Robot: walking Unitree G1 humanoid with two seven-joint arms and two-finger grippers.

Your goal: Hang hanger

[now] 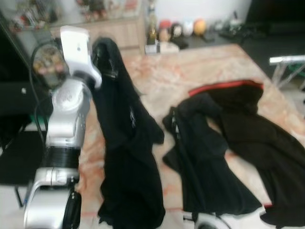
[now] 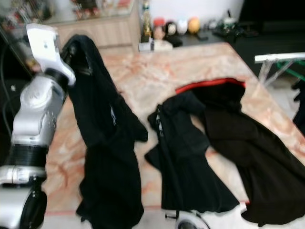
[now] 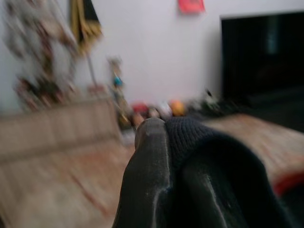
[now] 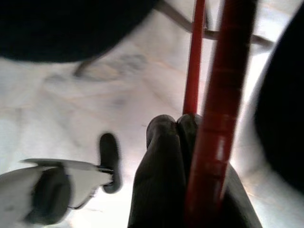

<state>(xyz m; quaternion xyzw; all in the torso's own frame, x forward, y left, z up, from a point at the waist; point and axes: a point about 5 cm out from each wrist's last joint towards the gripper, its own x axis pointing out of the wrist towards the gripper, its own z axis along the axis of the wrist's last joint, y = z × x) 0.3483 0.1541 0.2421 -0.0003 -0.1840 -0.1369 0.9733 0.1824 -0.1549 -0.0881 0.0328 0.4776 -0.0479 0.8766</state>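
Carrying step: left gripper (image 1: 102,52) clamped on black garment (image 1: 126,143), right gripper (image 4: 178,128) pinching red hanger (image 4: 218,109); next, threading hanger into garment.

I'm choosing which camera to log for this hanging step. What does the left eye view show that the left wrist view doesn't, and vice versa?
Left eye view: the raised left arm with a black garment hanging from it, and two more dark garments lying on the marble table, one with red trim.
Left wrist view: the left end effector up close, shut on black fabric, plus a dark screen.
Both: the held garment, the wooden cabinet and the figurines.
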